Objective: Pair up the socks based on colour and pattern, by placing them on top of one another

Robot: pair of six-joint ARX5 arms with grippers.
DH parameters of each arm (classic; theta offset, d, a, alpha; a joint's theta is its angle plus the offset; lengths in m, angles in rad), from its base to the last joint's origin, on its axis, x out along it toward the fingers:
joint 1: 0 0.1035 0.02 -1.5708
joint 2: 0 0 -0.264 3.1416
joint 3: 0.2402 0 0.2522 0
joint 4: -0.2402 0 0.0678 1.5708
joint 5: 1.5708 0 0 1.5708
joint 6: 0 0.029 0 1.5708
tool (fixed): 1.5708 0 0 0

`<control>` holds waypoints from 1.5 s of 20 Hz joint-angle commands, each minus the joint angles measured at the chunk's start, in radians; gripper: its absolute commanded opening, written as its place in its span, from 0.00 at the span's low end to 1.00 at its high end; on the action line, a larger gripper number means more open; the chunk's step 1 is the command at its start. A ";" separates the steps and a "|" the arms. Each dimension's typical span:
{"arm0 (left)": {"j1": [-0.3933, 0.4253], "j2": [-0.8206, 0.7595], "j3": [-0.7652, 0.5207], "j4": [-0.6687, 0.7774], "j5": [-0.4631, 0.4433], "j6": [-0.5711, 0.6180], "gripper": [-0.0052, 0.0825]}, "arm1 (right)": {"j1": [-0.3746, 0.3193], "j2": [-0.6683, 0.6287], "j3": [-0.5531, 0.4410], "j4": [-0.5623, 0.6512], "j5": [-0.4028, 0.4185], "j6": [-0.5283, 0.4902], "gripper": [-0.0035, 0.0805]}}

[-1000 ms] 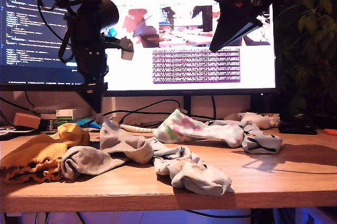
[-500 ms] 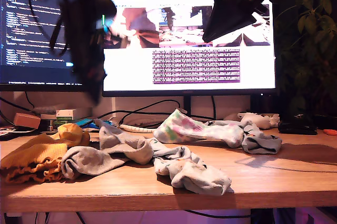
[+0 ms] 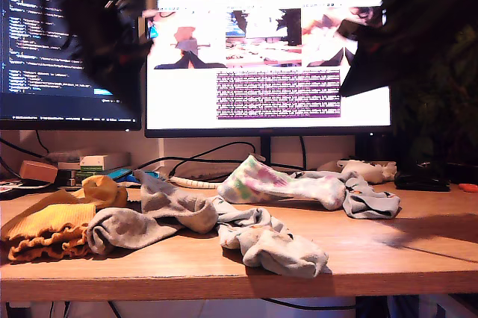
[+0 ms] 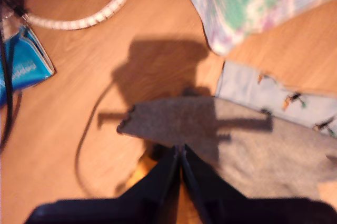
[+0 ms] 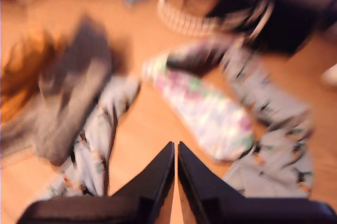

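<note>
Hovering high over the wooden desk (image 3: 418, 258), my first gripper (image 4: 180, 153) and my second gripper (image 5: 175, 150) both have jaws pressed together, empty; the socks (image 3: 224, 221) sprawl unpaired below, mustard sock (image 3: 52, 228) at the exterior view's left.

A wooden desk (image 3: 418, 258) is catching warm light, with shadows lying across its top. Two monitors are glowing at its back edge: a wide one (image 3: 269, 64) showing pictures and text, a second (image 3: 45, 42) showing code. Black cables (image 3: 202, 155) are trailing beneath them. A plant (image 3: 441, 72) is standing at the exterior view's right.
</note>
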 commanded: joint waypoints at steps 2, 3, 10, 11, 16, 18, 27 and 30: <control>-0.004 -0.076 -0.134 0.032 0.058 -0.124 0.03 | -0.009 -0.042 -0.028 -0.009 0.007 0.040 0.03; 0.000 -0.076 -0.145 0.014 0.091 -0.259 0.03 | -0.009 -0.048 -0.028 -0.014 0.006 0.041 0.03; 0.027 0.037 -0.146 0.123 0.126 -0.573 0.61 | -0.009 -0.051 -0.028 -0.053 -0.012 0.075 0.03; 0.032 0.056 -0.146 0.155 0.145 -0.608 0.61 | -0.009 -0.051 -0.028 -0.048 -0.012 0.070 0.03; 0.045 0.129 -0.146 0.251 0.154 -0.645 0.61 | -0.009 -0.051 -0.028 -0.027 -0.012 0.066 0.03; 0.045 0.157 -0.146 0.251 0.167 -0.650 0.61 | -0.009 -0.051 -0.028 -0.018 -0.012 0.066 0.03; 0.034 0.226 -0.146 0.265 0.237 -0.689 0.42 | -0.009 -0.051 -0.028 0.006 -0.012 0.067 0.03; 0.021 0.226 -0.146 0.272 0.254 -0.689 0.22 | -0.009 -0.051 -0.028 0.005 -0.012 0.067 0.03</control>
